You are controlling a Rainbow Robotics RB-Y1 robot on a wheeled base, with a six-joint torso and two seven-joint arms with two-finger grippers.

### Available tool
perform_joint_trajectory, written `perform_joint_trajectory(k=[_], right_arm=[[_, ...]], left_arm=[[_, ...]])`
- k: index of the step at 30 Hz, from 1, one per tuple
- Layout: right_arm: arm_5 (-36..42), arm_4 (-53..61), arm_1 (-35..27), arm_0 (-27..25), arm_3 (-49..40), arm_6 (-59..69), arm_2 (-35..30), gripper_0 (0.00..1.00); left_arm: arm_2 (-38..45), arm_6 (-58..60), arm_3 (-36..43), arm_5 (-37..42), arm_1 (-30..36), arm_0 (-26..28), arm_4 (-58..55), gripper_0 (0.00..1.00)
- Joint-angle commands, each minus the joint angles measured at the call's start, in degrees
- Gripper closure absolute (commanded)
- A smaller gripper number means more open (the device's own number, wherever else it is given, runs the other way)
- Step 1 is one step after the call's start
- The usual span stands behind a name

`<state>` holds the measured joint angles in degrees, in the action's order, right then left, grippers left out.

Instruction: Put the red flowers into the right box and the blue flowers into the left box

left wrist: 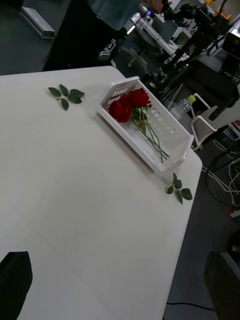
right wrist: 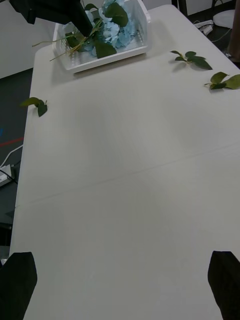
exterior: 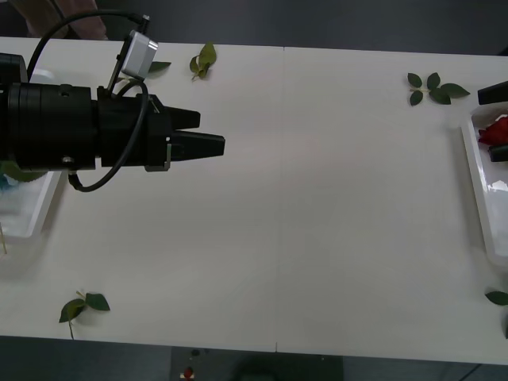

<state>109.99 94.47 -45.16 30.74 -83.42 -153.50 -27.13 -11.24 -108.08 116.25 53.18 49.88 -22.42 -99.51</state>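
I find the red flowers (left wrist: 130,104) lying in the right box (left wrist: 172,159) and the blue flowers (right wrist: 111,27) heaped in the left box (right wrist: 141,46) — the table (exterior: 317,206) between holds only loose leaf sprigs (exterior: 435,87). My left gripper (exterior: 208,139) hangs empty beside the left box, fingers spread. My right gripper (right wrist: 120,287) is likewise spread and empty. Risk — any further reach could snag a stem and drag it out, or mistake a sprig for a flower.
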Motion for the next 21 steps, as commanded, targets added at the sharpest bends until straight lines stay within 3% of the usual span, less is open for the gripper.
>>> perform_joint_trajectory(k=[1, 21], right_arm=[[0.01, 0.19, -1.69, 0.72, -0.86, -1.50, -0.73, 0.00], [0.01, 0.19, -1.69, 0.72, -0.86, -1.50, -0.73, 0.00]], left_arm=[[-0.54, -2.84, 2.41, -0.36, 0.84, -2.10, -0.07, 0.00], [-1.68, -6.88, 2.41, -0.36, 3.12, -2.28, -1.74, 0.00]])
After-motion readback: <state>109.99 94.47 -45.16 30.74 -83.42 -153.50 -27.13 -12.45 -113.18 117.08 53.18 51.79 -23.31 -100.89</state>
